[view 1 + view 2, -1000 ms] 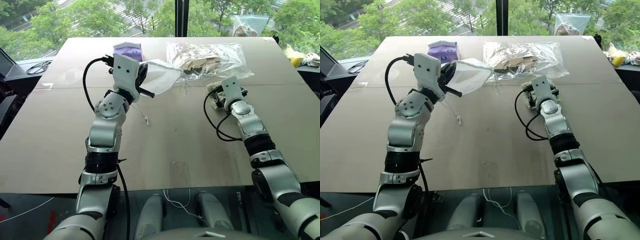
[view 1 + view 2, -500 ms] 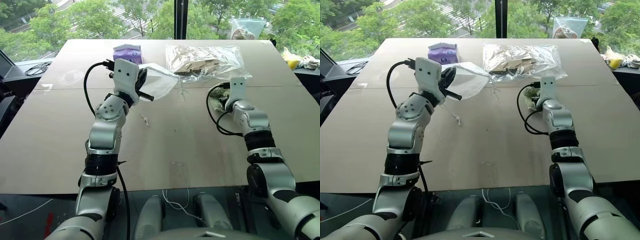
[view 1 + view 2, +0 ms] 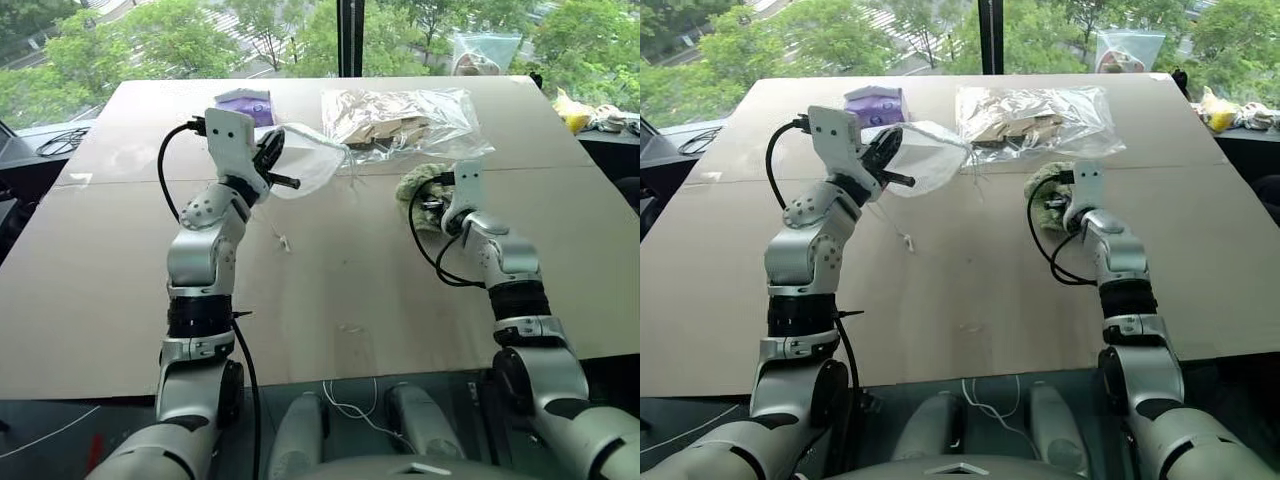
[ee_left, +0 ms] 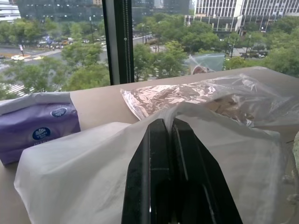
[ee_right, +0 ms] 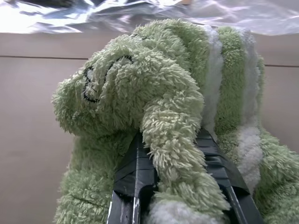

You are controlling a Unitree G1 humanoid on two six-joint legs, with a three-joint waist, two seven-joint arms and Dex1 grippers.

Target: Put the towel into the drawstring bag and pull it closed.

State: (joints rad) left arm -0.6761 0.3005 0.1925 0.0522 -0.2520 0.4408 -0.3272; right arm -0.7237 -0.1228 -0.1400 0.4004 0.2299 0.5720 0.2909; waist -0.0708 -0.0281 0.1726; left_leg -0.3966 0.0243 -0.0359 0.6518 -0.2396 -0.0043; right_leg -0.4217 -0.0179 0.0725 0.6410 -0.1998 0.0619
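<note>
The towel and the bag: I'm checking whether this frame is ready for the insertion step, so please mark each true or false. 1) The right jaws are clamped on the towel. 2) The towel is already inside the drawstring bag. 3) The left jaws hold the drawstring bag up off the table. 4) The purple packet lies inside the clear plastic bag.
1) True: the right gripper pinches the towel between its black fingers.
2) False: the towel is apart from the drawstring bag, over on the robot's right.
3) True: the left gripper is shut on the bag's fabric, held up above the table.
4) False: the purple packet lies on the table beside the clear plastic bag, not in it.
</note>
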